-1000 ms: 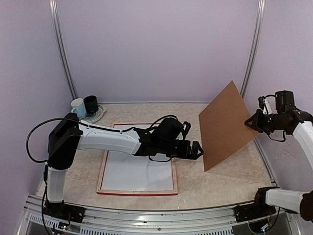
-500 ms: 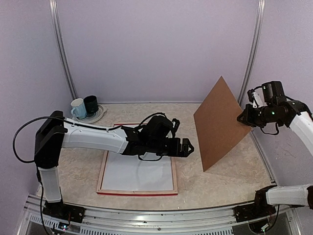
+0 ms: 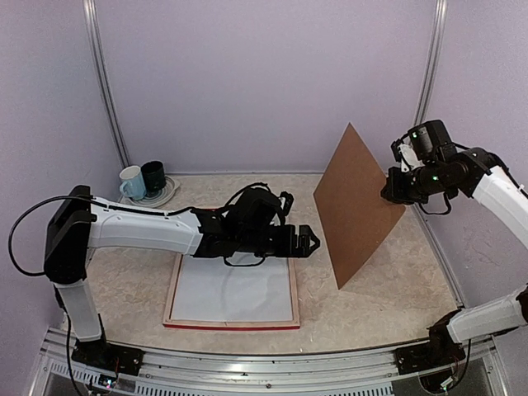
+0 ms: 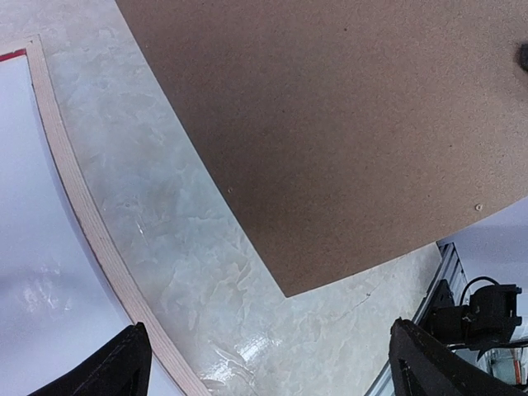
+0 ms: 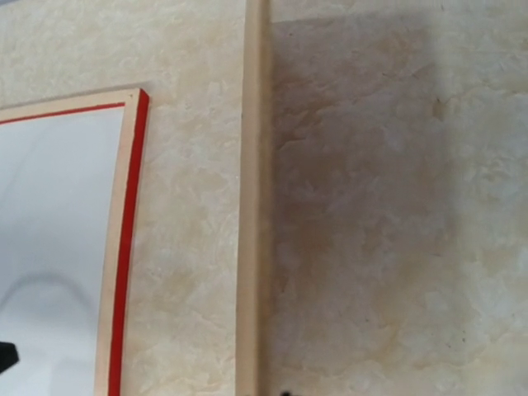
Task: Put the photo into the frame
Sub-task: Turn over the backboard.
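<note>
The frame [image 3: 294, 289] lies flat on the table at front left, pale wood up with a red edge. Inside it the photo [image 3: 231, 293] lies plain white side up. My left gripper [image 3: 307, 240] hovers open just past the frame's right side, with nothing between its fingers [image 4: 122, 367]. My right gripper [image 3: 388, 191] is shut on the right edge of a brown backing board [image 3: 355, 206], which stands tilted with its lower corner near the table. The left wrist view shows the board [image 4: 346, 124] and the frame's side [image 4: 74, 206]. In the right wrist view the board [image 5: 252, 206] is edge-on beside the frame [image 5: 132, 206].
A white mug [image 3: 132, 181] and a dark mug [image 3: 153, 176] stand on a dish at the back left corner. Purple walls with metal posts close in the sides and back. A metal rail [image 3: 247, 363] runs along the near edge.
My right arm has carried the backing board leftward, closer to the frame, standing it steeper. My left gripper has drawn back to the left, still open.
</note>
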Robot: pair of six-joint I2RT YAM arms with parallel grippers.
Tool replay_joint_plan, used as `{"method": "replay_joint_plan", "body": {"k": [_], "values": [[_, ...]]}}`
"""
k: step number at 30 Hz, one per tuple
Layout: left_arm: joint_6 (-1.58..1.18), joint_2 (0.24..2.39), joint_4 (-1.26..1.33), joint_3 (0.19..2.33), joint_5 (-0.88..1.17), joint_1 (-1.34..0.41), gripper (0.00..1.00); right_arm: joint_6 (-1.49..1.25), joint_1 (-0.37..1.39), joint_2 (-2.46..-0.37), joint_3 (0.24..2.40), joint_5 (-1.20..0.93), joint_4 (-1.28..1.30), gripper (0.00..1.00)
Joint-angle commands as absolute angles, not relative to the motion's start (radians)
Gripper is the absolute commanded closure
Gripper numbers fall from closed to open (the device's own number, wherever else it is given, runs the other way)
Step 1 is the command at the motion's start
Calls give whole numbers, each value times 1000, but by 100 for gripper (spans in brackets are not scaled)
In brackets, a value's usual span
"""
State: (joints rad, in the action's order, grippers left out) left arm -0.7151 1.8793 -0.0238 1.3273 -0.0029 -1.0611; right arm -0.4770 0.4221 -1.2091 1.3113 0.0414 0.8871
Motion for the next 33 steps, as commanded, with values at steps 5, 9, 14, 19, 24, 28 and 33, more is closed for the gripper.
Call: {"method": "replay_joint_plan", "body": {"k": [5, 9, 14, 19, 24, 28, 33], "values": [[-707, 1791, -47, 1328, -36, -1048, 1, -474, 554, -1302, 1429, 246, 960, 100], [-725, 1768, -60, 1309, -53, -1034, 1, -490, 618, -1340, 1466, 271, 964, 100], [-769, 1714, -50, 1292, -52, -1012, 1, -509, 705, -1390, 1521, 292, 960, 100], [-831, 1676, -114, 1329, -86, -994, 1, -526, 798, -1446, 1579, 329, 953, 100], [-944, 1630, -130, 1308, -71, -958, 1, -530, 892, -1521, 1661, 390, 977, 100], [-983, 1550, -109, 1250, -90, -943, 1, -535, 942, -1575, 1713, 423, 991, 100], [-1008, 1454, -107, 1203, -122, -915, 1, -538, 998, -1641, 1783, 461, 1014, 100]]}}
